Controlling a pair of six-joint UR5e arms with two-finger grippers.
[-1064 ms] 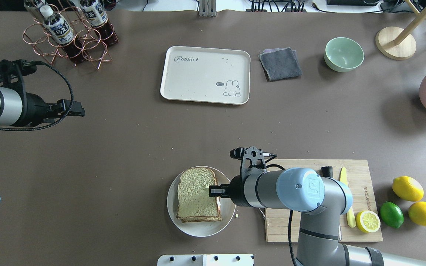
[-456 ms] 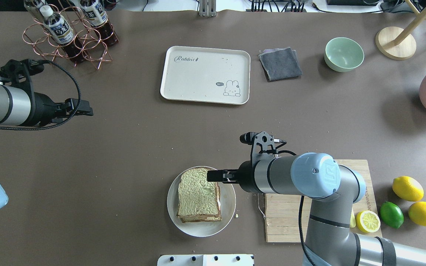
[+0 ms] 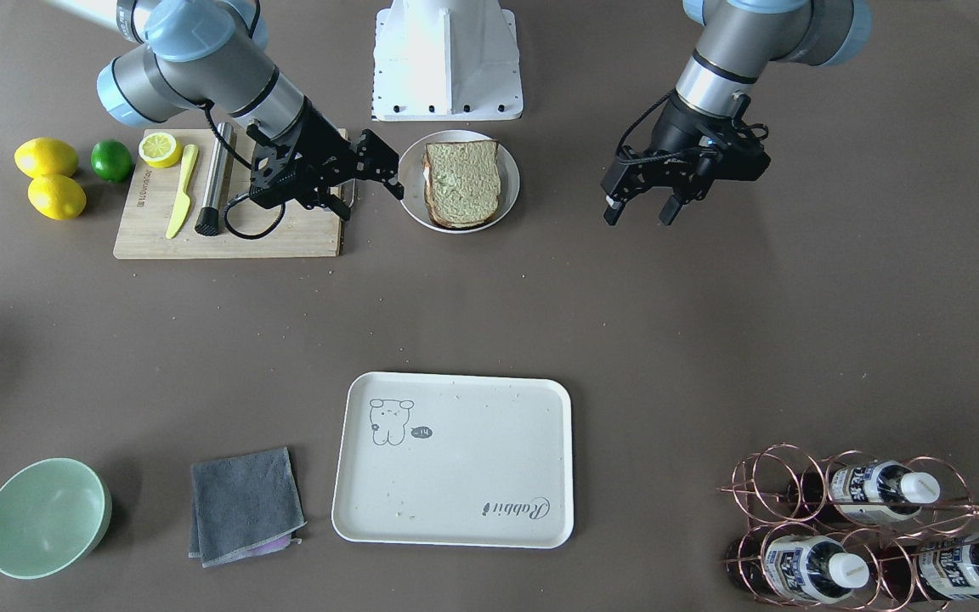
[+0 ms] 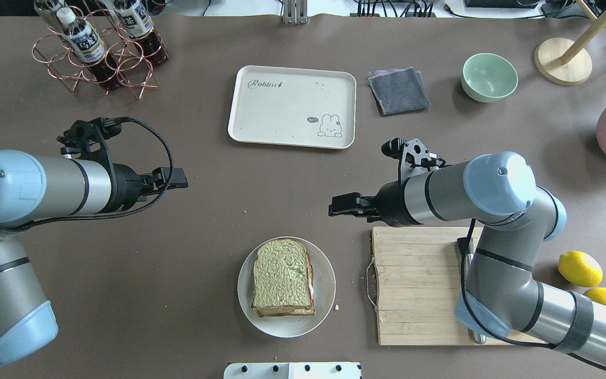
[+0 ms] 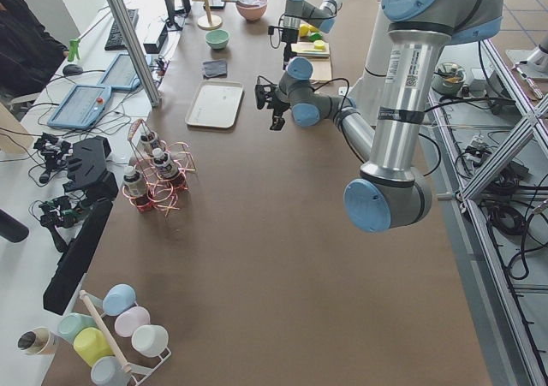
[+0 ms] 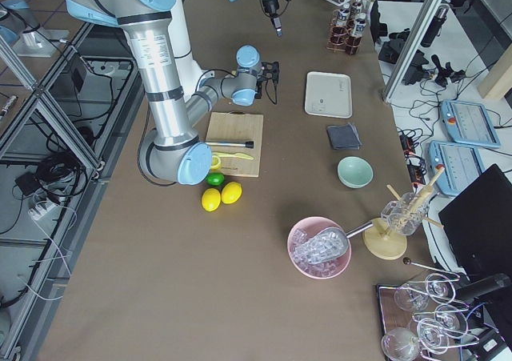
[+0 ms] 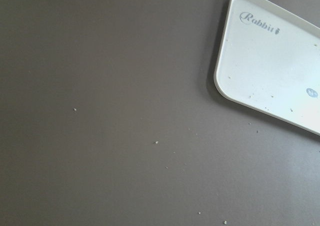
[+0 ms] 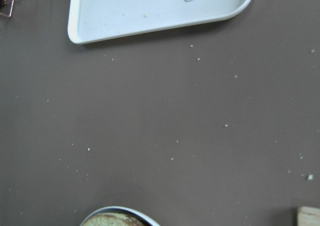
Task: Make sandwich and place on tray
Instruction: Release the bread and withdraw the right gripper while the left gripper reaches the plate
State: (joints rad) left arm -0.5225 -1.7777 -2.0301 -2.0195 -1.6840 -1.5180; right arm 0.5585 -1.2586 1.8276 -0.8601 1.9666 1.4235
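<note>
The sandwich (image 4: 282, 277) lies on a round white plate (image 4: 321, 295) near the table's front: the top bread slice shows, and a sliver of white egg shows at its right edge. It also shows in the front-facing view (image 3: 461, 182). The cream tray (image 4: 292, 107) lies empty farther back, and parts of it show in the left wrist view (image 7: 270, 60) and the right wrist view (image 8: 150, 5). My right gripper (image 4: 334, 206) is open and empty, above the table to the right of and beyond the plate. My left gripper (image 4: 175, 180) is open and empty, left of centre.
A wooden cutting board (image 4: 418, 284) lies right of the plate, with a yellow knife (image 3: 182, 178) and a metal rod (image 3: 215, 178) on it. Lemons (image 4: 579, 268), a grey cloth (image 4: 399, 90), a green bowl (image 4: 489, 77) and a bottle rack (image 4: 98, 47) stand around the edges.
My right gripper has moved off the sandwich, back and to the right, leaving the top slice on the plate. My left arm has swung in toward the table's middle.
</note>
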